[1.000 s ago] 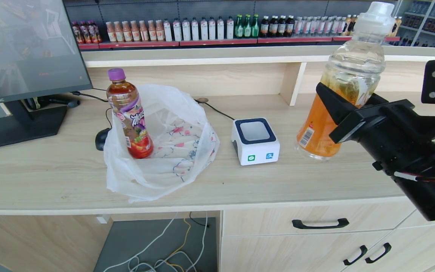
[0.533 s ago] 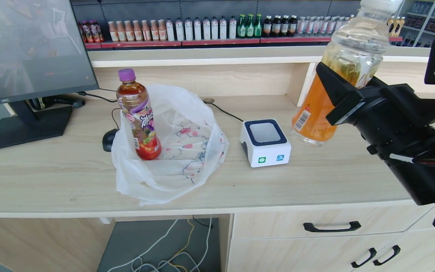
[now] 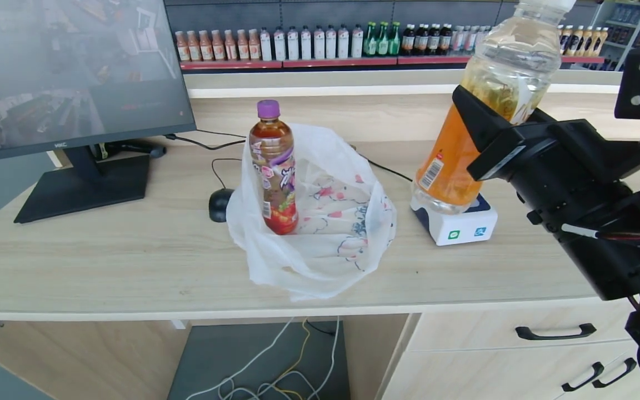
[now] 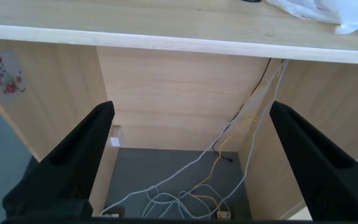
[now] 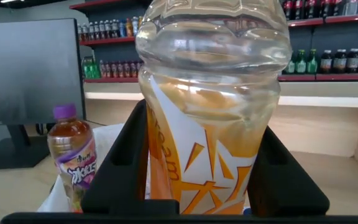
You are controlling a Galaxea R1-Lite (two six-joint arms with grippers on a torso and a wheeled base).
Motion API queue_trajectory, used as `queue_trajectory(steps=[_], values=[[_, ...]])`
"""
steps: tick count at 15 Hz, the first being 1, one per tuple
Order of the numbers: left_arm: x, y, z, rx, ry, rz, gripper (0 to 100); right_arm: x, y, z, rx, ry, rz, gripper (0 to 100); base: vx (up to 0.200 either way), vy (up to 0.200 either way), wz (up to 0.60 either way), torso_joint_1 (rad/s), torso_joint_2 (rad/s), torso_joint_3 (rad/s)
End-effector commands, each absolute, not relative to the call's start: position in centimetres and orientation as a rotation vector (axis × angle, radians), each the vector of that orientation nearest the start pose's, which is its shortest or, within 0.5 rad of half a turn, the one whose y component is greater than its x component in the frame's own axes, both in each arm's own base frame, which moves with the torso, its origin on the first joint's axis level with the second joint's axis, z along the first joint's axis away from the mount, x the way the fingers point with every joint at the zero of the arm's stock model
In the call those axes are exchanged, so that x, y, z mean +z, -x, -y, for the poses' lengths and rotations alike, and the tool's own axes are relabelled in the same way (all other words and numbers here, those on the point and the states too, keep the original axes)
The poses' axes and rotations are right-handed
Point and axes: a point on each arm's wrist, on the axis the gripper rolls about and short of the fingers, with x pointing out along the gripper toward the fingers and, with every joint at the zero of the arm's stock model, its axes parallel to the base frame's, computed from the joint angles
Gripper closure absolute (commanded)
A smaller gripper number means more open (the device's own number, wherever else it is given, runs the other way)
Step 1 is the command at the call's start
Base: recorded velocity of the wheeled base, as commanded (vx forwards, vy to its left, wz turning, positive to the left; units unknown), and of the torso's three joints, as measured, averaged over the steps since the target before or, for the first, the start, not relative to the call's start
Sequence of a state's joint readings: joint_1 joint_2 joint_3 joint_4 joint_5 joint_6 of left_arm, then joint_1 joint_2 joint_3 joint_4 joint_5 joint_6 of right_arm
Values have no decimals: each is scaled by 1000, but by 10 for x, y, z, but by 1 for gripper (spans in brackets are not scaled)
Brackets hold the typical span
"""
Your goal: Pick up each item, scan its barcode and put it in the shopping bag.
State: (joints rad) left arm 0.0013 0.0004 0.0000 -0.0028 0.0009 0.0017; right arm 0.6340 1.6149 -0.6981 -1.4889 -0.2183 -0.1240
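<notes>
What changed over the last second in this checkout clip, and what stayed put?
The right gripper, shut on the orange drink bottle, carried it higher and toward the robot's left, so its base now hangs over the scanner. The head camera also shifted. The purple-capped bottle stays upright in the shopping bag; scanner and mouse have not moved.

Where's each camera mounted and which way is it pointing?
Head view: on the head, facing forward and down at the counter; right gripper holds the orange bottle over the scanner.
Left wrist view: in front of the counter edge, facing cables underneath; left gripper's open fingers frame it.
Right wrist view: behind the right gripper, facing the clamped orange bottle.
Shared: head and right wrist views both show the purple-capped bottle.
</notes>
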Motion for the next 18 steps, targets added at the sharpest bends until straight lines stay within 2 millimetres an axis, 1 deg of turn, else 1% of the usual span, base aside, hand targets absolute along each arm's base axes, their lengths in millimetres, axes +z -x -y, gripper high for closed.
queue_trajectory(steps=[1, 3, 8, 11, 15, 16, 18], values=[[76, 23, 0, 3, -2, 3, 0, 264, -214, -160, 374, -133, 551, 100, 0, 200, 0, 7, 7, 2], [76, 23, 0, 3, -2, 3, 0, 263, -215, -162, 375, -135, 544, 100, 0, 200, 0, 5, 0, 7], [76, 23, 0, 3, -3, 3, 0, 256, -222, -167, 377, -116, 524, 100, 0, 0, 0, 0, 0, 0], [76, 23, 0, 3, -3, 3, 0, 253, -234, -176, 376, -115, 519, 100, 0, 0, 0, 0, 0, 0], [76, 23, 0, 3, -3, 3, 0, 247, -261, -189, 360, -109, 519, 100, 0, 0, 0, 0, 0, 0], [76, 23, 0, 3, -5, 3, 0, 245, -274, -194, 346, -107, 522, 100, 0, 0, 0, 0, 0, 0], [76, 23, 0, 3, -3, 3, 0, 235, -294, -201, 331, -98, 510, 100, 0, 0, 0, 0, 0, 0]])
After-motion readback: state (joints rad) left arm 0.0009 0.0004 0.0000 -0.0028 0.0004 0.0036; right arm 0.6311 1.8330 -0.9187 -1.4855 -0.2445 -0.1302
